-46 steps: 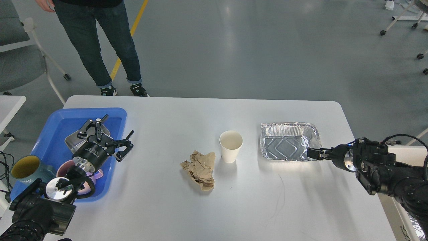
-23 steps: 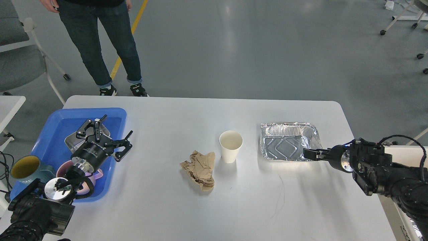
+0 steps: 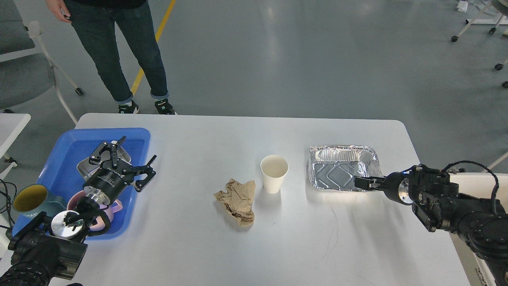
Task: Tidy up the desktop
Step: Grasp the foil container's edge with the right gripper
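Note:
The white desktop [image 3: 190,151] holds a white paper cup [image 3: 274,173] upright at the middle, a crumpled brown paper [image 3: 237,200] just left of it, and an empty foil tray [image 3: 341,167] to the right. My left gripper [image 3: 133,157] is open and empty above the right side of the blue tray [image 3: 63,151]. My right gripper [image 3: 358,182] points left, low at the foil tray's near rim. Its fingers look like one dark shape, so I cannot tell whether they are open or shut.
The blue tray holds a metal container [image 3: 84,169], a pink cup [image 3: 97,207] and a teal mug [image 3: 29,200]. A person [image 3: 119,51] stands beyond the far left corner. A small white side table [image 3: 12,123] and a grey chair [image 3: 24,75] stand to the left.
My right gripper has moved left along the foil tray's near rim; the tray has barely shifted. My left gripper has drifted slightly left over the blue tray.

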Tool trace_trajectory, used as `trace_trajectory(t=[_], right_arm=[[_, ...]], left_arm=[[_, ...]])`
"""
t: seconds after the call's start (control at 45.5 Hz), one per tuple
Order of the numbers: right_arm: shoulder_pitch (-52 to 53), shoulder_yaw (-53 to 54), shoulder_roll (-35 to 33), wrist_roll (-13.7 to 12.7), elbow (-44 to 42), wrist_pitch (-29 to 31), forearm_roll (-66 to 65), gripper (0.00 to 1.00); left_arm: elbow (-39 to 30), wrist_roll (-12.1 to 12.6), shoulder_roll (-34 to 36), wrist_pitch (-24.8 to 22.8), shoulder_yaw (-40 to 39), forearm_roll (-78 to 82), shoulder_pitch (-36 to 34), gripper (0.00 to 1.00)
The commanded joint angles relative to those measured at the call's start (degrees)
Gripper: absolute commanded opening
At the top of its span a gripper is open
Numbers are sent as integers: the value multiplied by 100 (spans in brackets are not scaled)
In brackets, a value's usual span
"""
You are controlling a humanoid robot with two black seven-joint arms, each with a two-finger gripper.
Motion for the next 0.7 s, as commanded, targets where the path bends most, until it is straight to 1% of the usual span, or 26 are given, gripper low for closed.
trace_trajectory(t=[0.0,0.11,0.176,0.242,0.33,0.396,0.505,0.593,0.681], right_arm=[[2,-8,8,-3,-4,6,8,82],[2,-16,-9,6,-4,15,-1,70],[2,-16,-9,6,14,32,-1,65],[2,-25,-9,24,23,59,-1,64],[-15,-69,8,146,31,94,-18,62],[-15,-270,-9,191,23,94,-10,57],[11,-447,-18,331,31,94,-1,54],[11,-465,-27,375,31,111,-1,53],[11,-482,-10,384,31,111,-10,48]], left_arm=[[0,0,7,0,0,0,9,97],[0,0,7,0,0,0,9,97],[0,0,7,0,0,0,9,97],[0,0,7,0,0,0,9,97],[0,9,7,0,0,0,9,97],[0,9,25,0,0,0,9,97],[0,9,78,-8,0,0,18,97],[0,9,78,0,0,0,35,97],[0,9,69,0,0,0,44,97]])
